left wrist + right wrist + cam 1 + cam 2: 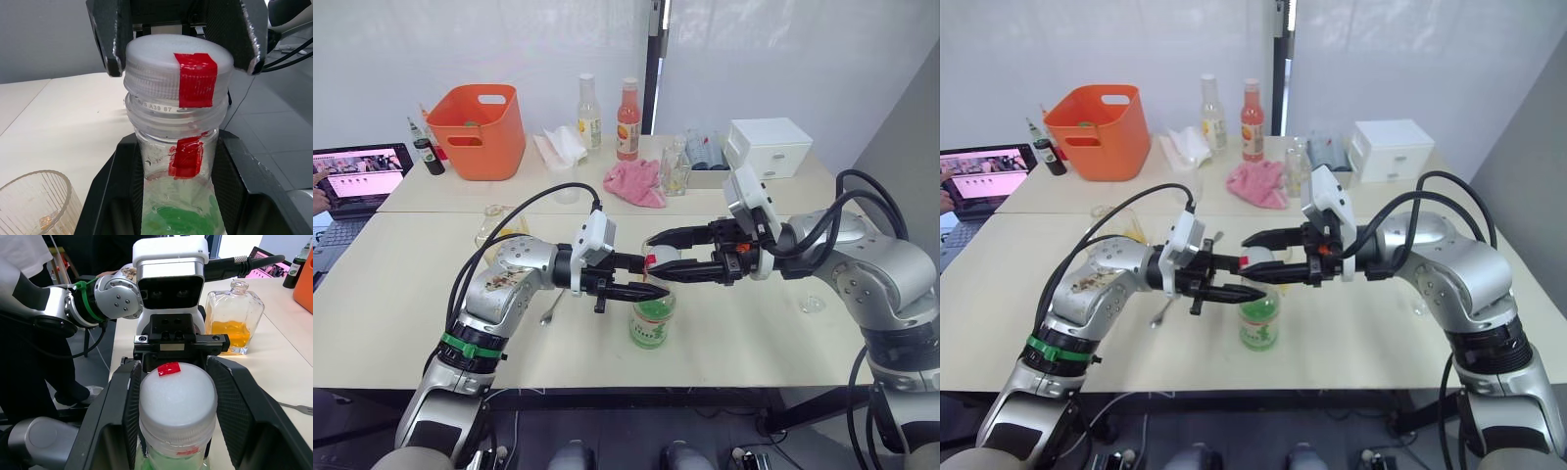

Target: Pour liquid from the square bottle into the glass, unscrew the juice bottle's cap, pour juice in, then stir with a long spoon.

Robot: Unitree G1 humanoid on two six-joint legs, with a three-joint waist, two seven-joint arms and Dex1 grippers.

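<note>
Both claws crowd the juice bottle (652,318), square bottle (234,323) behind, pink cloth (635,182) beyond

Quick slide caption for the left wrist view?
Left gripper holds the juice bottle neck; right gripper straddles its cap.

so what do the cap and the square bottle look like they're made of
The cap looks like matte white plastic: ridged skirt, dull top, with a strip of glossy red tape over it. The square bottle looks like clear glass: thick flat walls and bright glints, with orange liquid showing through.
</note>
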